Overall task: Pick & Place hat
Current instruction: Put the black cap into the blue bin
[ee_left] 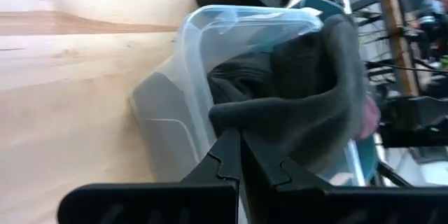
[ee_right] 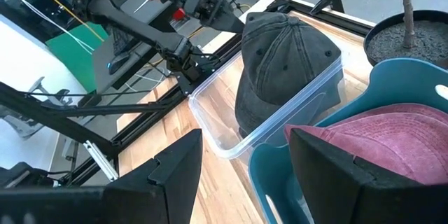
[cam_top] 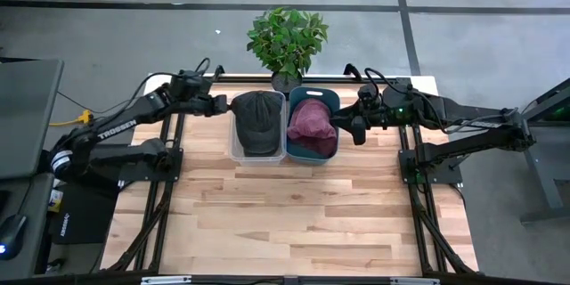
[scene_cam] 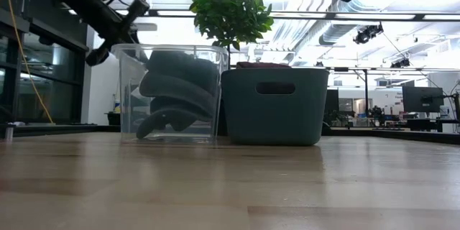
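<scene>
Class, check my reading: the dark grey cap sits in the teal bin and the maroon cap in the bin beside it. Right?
Not quite. The dark grey cap sits in the clear bin, as the high view shows. The maroon cap lies in the teal bin beside it.

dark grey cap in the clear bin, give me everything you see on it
The dark grey cap looks like faded washed cotton, with stitched crown panels, eyelets and a top button. It sits in the clear plastic bin, crown up and bulging above the rim, at the table's far side beside the teal bin holding a maroon cap. The left gripper, fingers together, is at the bin's left edge; contact with the cap is unclear.
</scene>
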Controlling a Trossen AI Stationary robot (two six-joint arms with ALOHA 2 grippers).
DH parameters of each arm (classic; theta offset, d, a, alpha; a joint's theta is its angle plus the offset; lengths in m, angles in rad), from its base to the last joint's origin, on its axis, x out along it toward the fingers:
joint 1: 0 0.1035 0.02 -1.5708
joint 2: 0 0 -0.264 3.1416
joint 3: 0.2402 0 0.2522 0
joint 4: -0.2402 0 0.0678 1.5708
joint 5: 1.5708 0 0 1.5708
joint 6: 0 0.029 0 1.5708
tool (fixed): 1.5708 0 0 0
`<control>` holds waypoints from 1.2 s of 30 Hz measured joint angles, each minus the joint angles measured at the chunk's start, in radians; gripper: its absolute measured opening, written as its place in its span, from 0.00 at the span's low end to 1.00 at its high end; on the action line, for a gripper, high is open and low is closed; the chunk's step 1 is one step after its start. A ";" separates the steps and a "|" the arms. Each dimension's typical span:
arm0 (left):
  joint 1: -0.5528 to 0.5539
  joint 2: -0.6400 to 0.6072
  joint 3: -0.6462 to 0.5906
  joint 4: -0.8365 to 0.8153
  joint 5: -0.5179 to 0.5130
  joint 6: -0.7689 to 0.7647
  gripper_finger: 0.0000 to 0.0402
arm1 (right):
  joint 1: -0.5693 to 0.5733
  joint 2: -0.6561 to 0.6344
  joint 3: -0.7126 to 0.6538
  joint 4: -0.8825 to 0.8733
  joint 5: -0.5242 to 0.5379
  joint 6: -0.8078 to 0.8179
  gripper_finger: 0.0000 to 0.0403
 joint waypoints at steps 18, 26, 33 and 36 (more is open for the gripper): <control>-0.127 0.163 0.006 0.075 -0.110 -0.132 0.00 | 0.000 0.000 0.000 0.000 -0.010 0.007 0.52; -0.126 0.127 0.028 0.079 -0.141 -0.152 0.00 | 0.000 0.000 0.000 0.000 -0.018 0.007 0.52; -0.126 0.121 0.145 -0.032 -0.183 -0.109 0.00 | 0.000 0.000 0.000 0.000 -0.019 0.006 0.52; -0.126 0.121 0.188 0.017 -0.133 -0.061 0.00 | 0.000 0.000 0.000 0.000 -0.019 0.004 0.52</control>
